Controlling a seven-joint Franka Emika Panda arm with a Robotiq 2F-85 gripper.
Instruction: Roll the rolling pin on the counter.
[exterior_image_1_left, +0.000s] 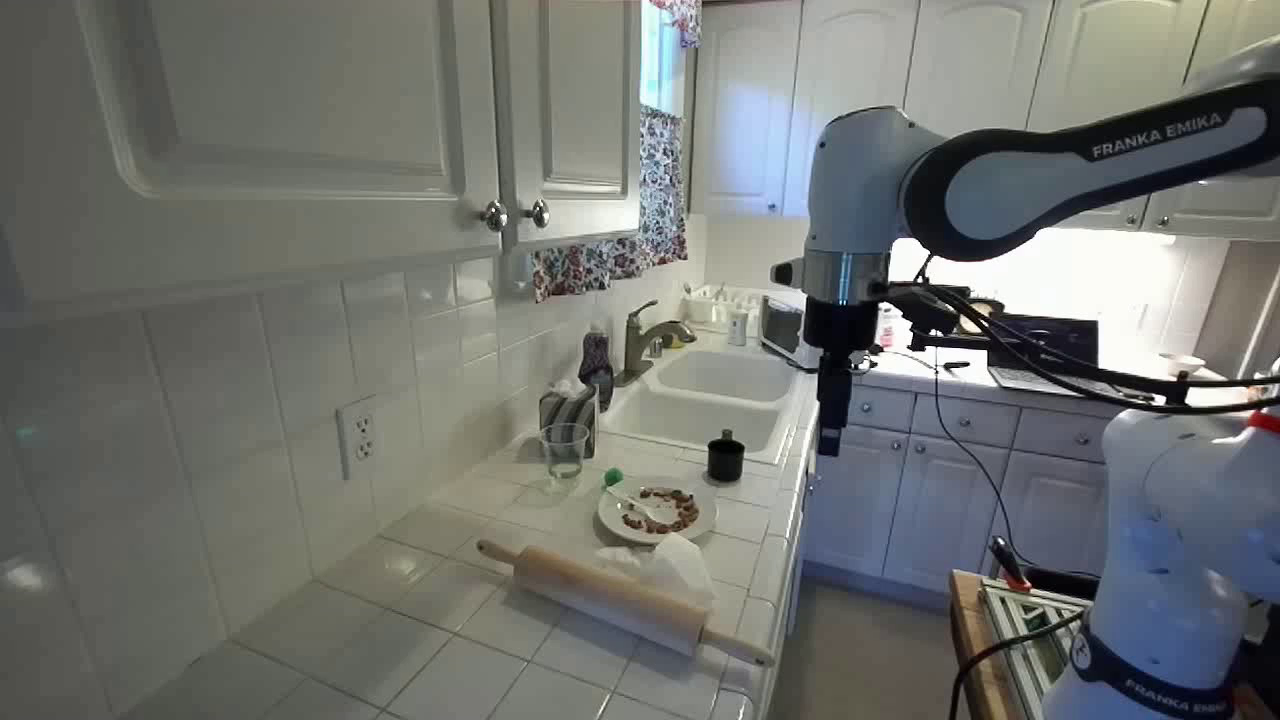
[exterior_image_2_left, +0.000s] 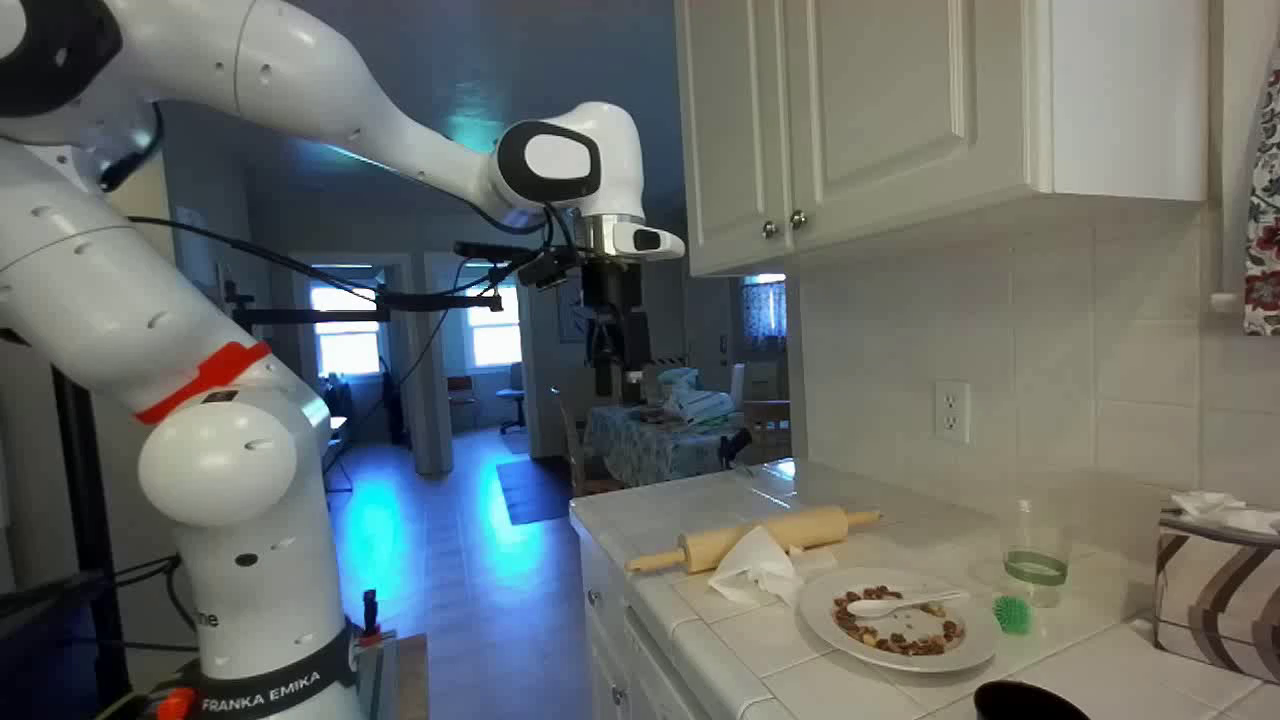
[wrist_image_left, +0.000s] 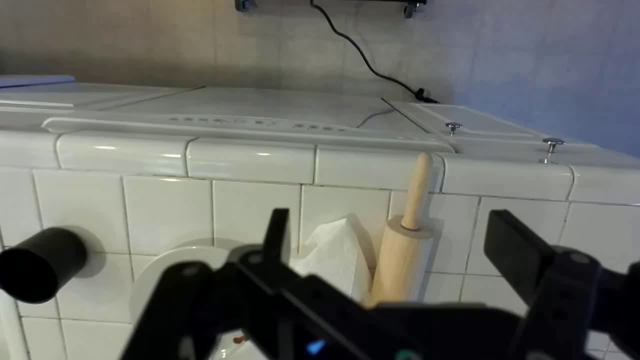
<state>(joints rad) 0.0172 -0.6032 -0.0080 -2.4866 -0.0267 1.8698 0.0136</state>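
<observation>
White plate (exterior_image_2_left: 818, 602) nr rolling pin (exterior_image_1_left: 610, 594) has brown bits (exterior_image_2_left: 918, 646) & spoon (exterior_image_2_left: 880, 606).

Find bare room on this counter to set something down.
Beside the rolling pin, on the side away from the sink, the counter is bare to the tiled wall. Between rolling pin and sink it's crowded: crumpled tissue, plate, green ball, clear cup, black cup.

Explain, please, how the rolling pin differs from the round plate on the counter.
The rolling pin is a long tan wooden cylinder; the plate is round, shallow and white. The rolling pin is longer than the plate is wide. The plate carries brown food pieces and a white spoon, whereas no food shows on the rolling pin. Both rest on the tiled counter.
</observation>
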